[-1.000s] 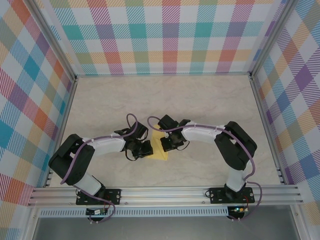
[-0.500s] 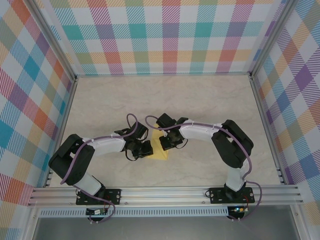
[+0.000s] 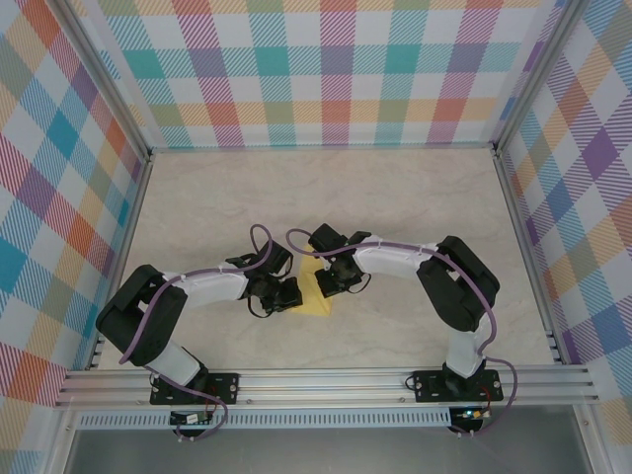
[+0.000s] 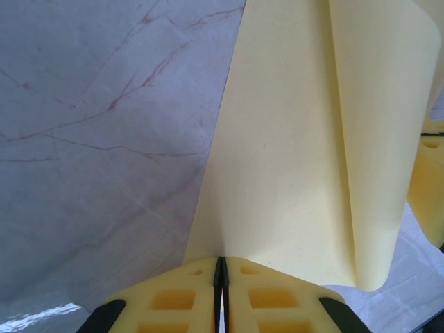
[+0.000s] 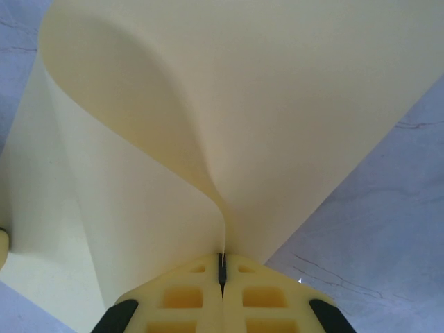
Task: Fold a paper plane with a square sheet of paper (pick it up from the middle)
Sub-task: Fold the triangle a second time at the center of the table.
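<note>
The pale-yellow square sheet of paper (image 3: pixel 315 294) lies between the two arms near the table's middle, partly hidden under both wrists. It curls into a loose fold in the left wrist view (image 4: pixel 305 146) and bends upward in the right wrist view (image 5: pixel 229 118). My left gripper (image 3: pixel 293 291) is shut on the paper's left edge (image 4: pixel 220 260). My right gripper (image 3: pixel 331 281) is shut on a pinched ridge of the paper (image 5: pixel 223 257). No finished paper plane is in view.
The marbled table (image 3: pixel 395 197) stretches behind and beside the arms. Aluminium rails (image 3: pixel 326 380) run along the near edge, and checkered walls (image 3: pixel 326 69) enclose the cell on three sides.
The right arm has shifted slightly leftward toward the left gripper, bunching the paper between them. The left arm has stayed in place.
</note>
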Robot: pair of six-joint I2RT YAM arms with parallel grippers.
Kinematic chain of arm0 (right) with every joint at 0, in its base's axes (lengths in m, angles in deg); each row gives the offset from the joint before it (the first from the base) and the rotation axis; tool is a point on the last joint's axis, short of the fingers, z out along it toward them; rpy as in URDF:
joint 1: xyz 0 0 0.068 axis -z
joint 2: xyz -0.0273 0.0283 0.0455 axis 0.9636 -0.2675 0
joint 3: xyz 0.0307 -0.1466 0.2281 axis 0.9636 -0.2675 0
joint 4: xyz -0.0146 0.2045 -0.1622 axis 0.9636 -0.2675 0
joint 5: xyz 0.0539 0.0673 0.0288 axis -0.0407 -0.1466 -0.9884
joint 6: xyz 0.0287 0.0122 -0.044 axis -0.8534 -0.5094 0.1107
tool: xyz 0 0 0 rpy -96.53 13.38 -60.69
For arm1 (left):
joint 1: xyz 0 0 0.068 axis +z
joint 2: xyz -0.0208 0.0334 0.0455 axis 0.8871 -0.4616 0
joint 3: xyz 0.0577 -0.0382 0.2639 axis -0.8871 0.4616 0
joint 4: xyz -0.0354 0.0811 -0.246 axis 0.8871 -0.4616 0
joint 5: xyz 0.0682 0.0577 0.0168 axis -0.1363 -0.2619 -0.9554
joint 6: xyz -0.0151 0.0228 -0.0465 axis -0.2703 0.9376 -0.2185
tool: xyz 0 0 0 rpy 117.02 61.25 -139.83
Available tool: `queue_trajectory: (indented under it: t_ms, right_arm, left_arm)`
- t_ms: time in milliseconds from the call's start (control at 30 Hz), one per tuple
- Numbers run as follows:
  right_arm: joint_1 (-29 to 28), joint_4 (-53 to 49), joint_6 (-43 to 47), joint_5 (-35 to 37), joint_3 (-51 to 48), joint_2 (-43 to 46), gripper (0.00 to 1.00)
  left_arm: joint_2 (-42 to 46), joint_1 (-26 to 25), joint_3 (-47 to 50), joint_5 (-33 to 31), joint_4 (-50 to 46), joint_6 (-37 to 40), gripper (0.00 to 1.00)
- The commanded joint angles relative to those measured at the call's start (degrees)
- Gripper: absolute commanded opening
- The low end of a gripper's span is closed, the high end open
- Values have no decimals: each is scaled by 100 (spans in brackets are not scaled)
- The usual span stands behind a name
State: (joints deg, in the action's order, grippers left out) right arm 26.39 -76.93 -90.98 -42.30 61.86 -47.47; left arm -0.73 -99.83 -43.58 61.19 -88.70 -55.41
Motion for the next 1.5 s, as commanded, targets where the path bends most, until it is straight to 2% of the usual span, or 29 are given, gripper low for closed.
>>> queue_trajectory:
  t_ms: [0, 700, 1067, 1467]
  right_arm:
    - [37, -189, 52, 82, 131, 127, 1]
    - [68, -327, 209, 187, 272, 120, 1]
    - [64, -310, 249, -29, 382, -64, 2]
    - [64, -444, 197, 61, 485, -317, 2]
  left_arm:
    - [-42, -65, 164, -204, -246, 67, 11]
    - [-86, -65, 204, -206, -191, 76, 11]
    - [-88, -64, 196, -208, -211, 85, 11]
    - [-62, -62, 170, -233, -296, 147, 11]
